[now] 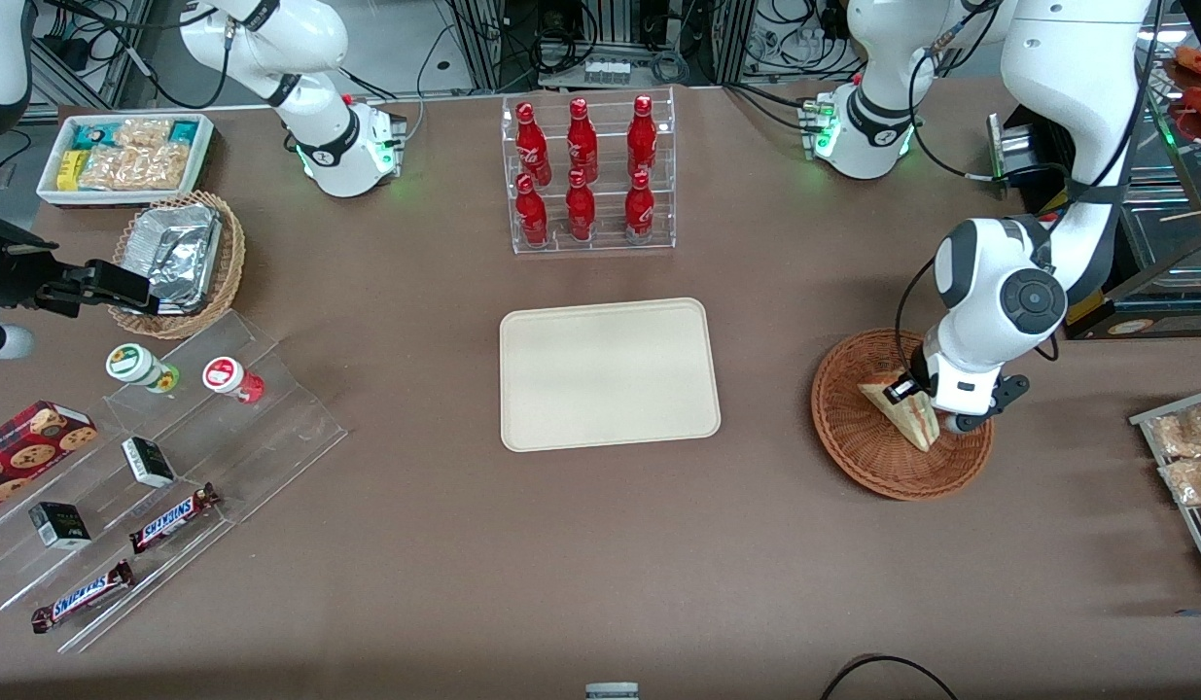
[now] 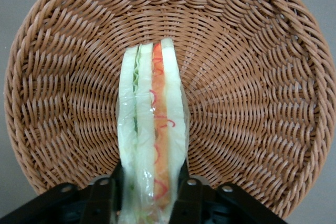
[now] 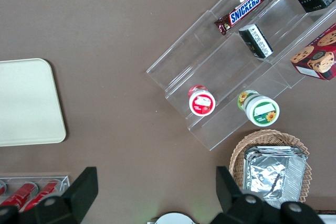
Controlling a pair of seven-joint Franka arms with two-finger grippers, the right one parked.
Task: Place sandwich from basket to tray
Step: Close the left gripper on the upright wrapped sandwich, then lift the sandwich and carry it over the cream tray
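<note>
The sandwich (image 1: 906, 413) (image 2: 152, 129), a clear-wrapped wedge of pale bread with red and green filling, stands on edge in the reddish-brown wicker basket (image 1: 858, 437) (image 2: 252, 93) toward the working arm's end of the table. My gripper (image 1: 919, 406) (image 2: 149, 203) is down in the basket, shut on the sandwich's wide end, one black finger (image 2: 102, 200) pressed against each bread face. The cream tray (image 1: 608, 373) (image 3: 26, 103) lies flat at mid-table with nothing on it, well apart from the basket.
A clear rack of red cola bottles (image 1: 585, 175) stands farther from the front camera than the tray. Toward the parked arm's end are a tan basket with a foil container (image 1: 177, 258), a white snack bin (image 1: 123, 156) and acrylic steps with candy bars (image 1: 172, 518). Snack packets (image 1: 1188, 457) lie beside the basket.
</note>
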